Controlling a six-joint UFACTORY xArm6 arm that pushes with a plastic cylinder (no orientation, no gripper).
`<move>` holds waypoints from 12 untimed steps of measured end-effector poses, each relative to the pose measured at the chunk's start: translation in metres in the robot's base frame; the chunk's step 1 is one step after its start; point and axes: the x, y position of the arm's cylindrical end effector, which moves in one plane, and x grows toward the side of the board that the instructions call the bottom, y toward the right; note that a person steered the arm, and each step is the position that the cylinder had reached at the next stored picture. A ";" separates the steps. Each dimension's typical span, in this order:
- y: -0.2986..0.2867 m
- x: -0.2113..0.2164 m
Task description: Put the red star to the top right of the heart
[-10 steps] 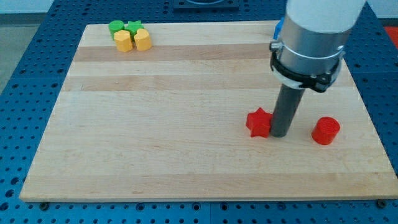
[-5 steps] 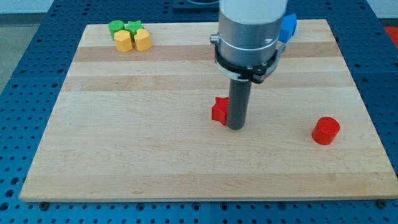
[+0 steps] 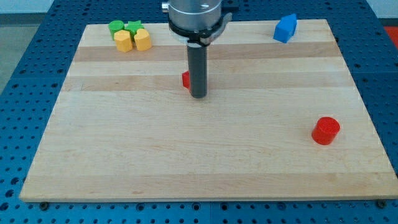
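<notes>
The red star [image 3: 186, 79] lies near the board's middle top, mostly hidden behind my rod; only its left edge shows. My tip [image 3: 198, 96] rests on the board just right of and slightly below the star, touching it. The yellow heart [image 3: 143, 40] sits at the top left, up and to the left of the star. A yellow hexagon [image 3: 124, 41] is beside the heart on its left.
A green cylinder [image 3: 115, 27] and a green star [image 3: 133, 27] sit just above the yellow blocks. A blue block [image 3: 285, 28] is at the top right. A red cylinder [image 3: 326, 130] is at the lower right.
My tip has pushed the red star up and to the left, from the board's lower right toward the middle top. The other blocks have not moved.
</notes>
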 end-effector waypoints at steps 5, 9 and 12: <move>-0.021 -0.084; 0.003 -0.126; -0.007 -0.163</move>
